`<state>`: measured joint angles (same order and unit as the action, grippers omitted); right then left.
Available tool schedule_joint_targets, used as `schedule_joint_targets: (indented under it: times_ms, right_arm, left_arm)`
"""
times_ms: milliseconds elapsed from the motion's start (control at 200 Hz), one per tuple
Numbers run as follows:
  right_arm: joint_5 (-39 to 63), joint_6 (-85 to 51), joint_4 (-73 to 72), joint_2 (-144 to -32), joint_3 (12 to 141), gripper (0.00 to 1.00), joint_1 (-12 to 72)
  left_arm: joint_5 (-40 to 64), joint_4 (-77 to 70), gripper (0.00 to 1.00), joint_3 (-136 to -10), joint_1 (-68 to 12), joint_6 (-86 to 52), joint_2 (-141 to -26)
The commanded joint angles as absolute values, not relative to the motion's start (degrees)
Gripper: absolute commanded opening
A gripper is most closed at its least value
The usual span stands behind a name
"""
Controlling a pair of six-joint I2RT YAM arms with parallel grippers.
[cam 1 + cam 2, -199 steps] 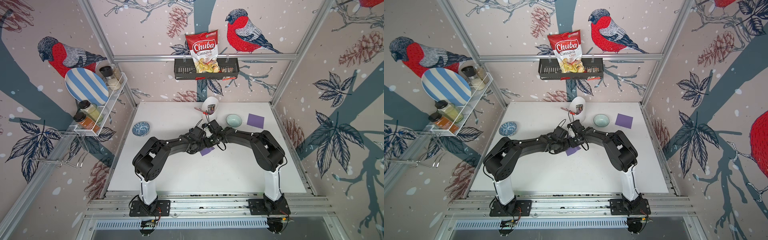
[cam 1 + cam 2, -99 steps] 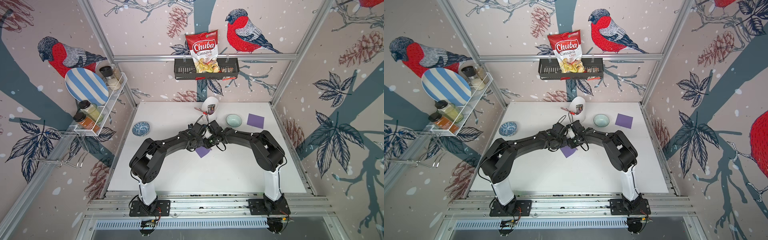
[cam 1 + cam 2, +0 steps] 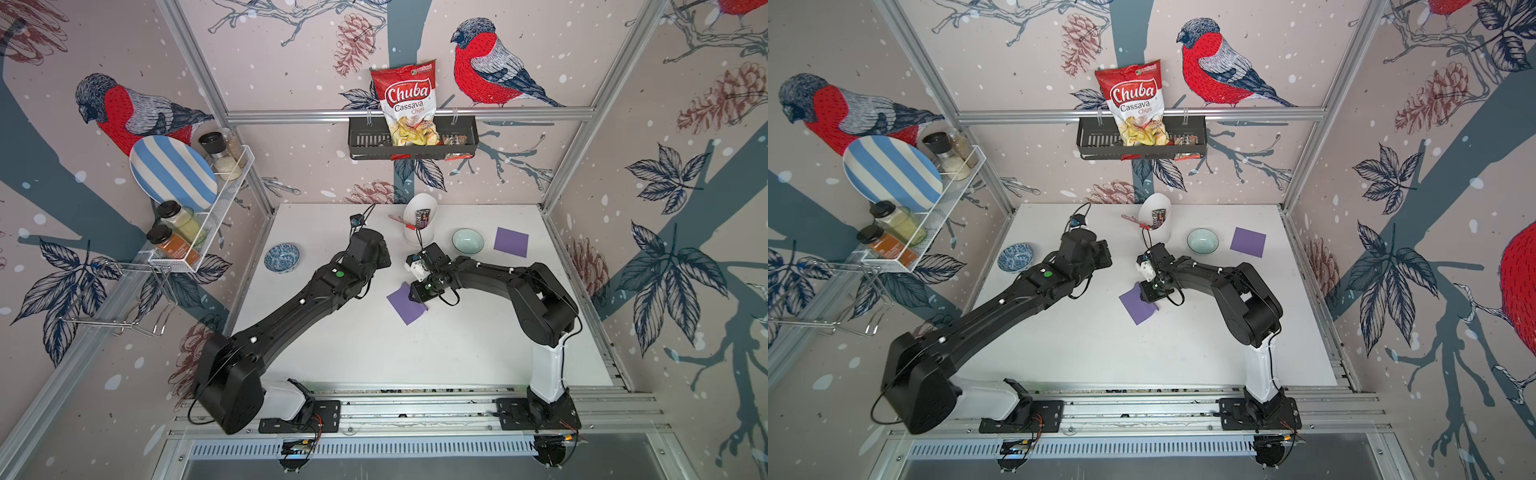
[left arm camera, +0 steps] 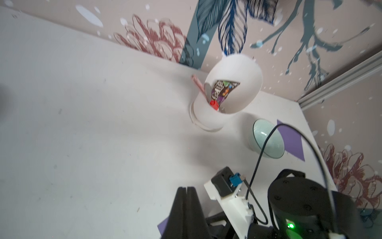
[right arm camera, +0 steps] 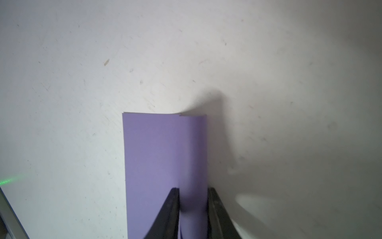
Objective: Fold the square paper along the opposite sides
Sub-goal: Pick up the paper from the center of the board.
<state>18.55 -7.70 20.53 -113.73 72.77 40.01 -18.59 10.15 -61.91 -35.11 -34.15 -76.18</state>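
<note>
A purple square paper [image 3: 404, 307] [image 3: 1137, 308] lies mid-table, one side curled over onto itself. In the right wrist view the paper [image 5: 157, 157] has a rounded fold along one edge. My right gripper [image 5: 193, 189] [image 3: 417, 296] stands over that fold, one jaw against each side of the curl and a narrow gap between them. My left gripper [image 4: 187, 188] is shut and empty, raised off the table to the left of the paper. A corner of the paper [image 4: 163, 225] shows beside it. The left wrist [image 3: 368, 249] hides those fingers in both top views.
A second flat purple sheet [image 3: 511, 242] lies at the back right beside a pale green bowl [image 3: 468, 241]. A white cup [image 3: 419, 222] with wrappers stands at the back centre. A blue patterned bowl [image 3: 281, 257] sits at the left. A wire rack [image 3: 195, 232] hangs on the left wall.
The left arm has drawn back from the paper toward the back left, uncovering it. The right gripper's jaws have narrowed around the curled fold.
</note>
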Motion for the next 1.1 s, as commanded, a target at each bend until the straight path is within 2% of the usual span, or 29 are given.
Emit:
schedule_joint_targets:
  times_ms: [0,45,120,145,195,205,225,240,420,540,820,1096]
  right_arm:
    - [20.5,-9.2,22.2,-112.9,72.3,0.27,39.8]
    - [21.0,-9.7,21.6,-112.5,72.2,0.27,39.7]
    - [21.6,-10.6,20.7,-111.5,72.3,0.26,39.6]
    - [21.9,-10.9,20.4,-111.1,72.5,0.26,39.6]
    - [22.6,-11.4,19.6,-109.7,72.6,0.26,39.5]
    - [22.8,-11.6,19.4,-109.4,72.6,0.26,39.4]
    - [23.1,-11.9,18.9,-108.7,72.6,0.25,39.3]
    - [23.5,-12.2,18.6,-108.1,72.5,0.25,39.2]
    - [29.0,-15.1,13.6,-100.6,70.3,0.25,36.7]
    - [33.3,-16.0,10.0,-94.5,67.7,0.26,33.5]
    - [44.7,-18.0,-3.4,-76.9,60.6,0.26,23.0]
    - [48.7,-16.5,-14.1,-67.0,57.9,0.27,22.3]
  left_arm:
    - [-22.5,3.5,0.03,-58.9,-33.7,-28.1,-70.9]
    - [-22.8,2.1,0.08,-57.5,-33.2,-26.9,-68.4]
    - [-23.1,-0.1,0.23,-54.4,-33.0,-24.8,-64.5]
    - [-22.9,-0.9,0.32,-53.5,-33.0,-24.1,-63.4]
    - [-22.2,-2.7,0.58,-51.6,-32.9,-22.7,-61.1]
    - [-22.2,-3.0,0.67,-51.2,-32.9,-22.5,-60.7]
    - [-21.9,-3.6,0.91,-50.6,-32.8,-22.0,-60.0]
    - [-21.6,-4.1,0.96,-50.1,-32.8,-21.7,-59.5]
    - [-15.8,-6.3,0.97,-48.7,-32.0,-17.9,-57.2]
    - [-8.4,-9.8,0.97,-48.1,-31.2,-15.9,-56.8]
    - [19.2,-21.2,0.97,-48.6,-26.9,-14.3,-59.7]
    - [40.6,-24.5,0.97,-54.9,-25.5,-16.0,-67.1]
